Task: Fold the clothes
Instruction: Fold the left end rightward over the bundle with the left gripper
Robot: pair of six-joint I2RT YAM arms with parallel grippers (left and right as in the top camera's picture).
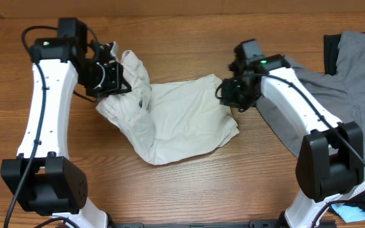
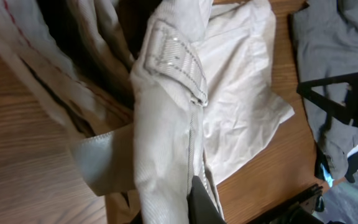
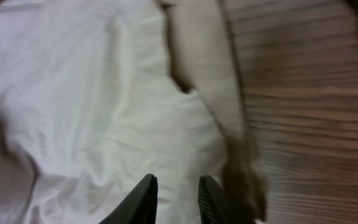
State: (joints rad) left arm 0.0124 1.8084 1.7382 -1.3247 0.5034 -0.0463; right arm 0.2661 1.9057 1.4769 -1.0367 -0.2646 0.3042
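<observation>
Shorts (image 1: 182, 120), cream cotton: crumpled at the middle of wooden table (image 1: 170, 196), between the two arms. Right half flat on the wood, creased. Left part bunched and lifted off the surface, hanging from left gripper (image 1: 115, 81).

Left gripper: clamped shut on the raised bunch of the shorts. Left wrist view: filled by cloth draped close to the lens; stitched belt loop (image 2: 176, 59) on a thick folded band running down the frame; one dark finger (image 2: 201, 202) just visible at the bottom edge, cloth lying over it. Rest of the shorts spread flat on the table beyond the band.

Right gripper (image 1: 228, 96): at the upper right corner of the shorts, low over the cloth edge. Right wrist view, blurred: fingertips (image 3: 146, 198) narrowly apart, white cloth showing through the gap; cannot tell if touching the fabric. Hem edge and bare wood to the right of the tips.

Grey garment (image 1: 353, 69): at the right end of the table, partly under the right arm, apart from the shorts. Black fabric piece (image 1: 330, 54): beside the grey garment's upper left edge.
</observation>
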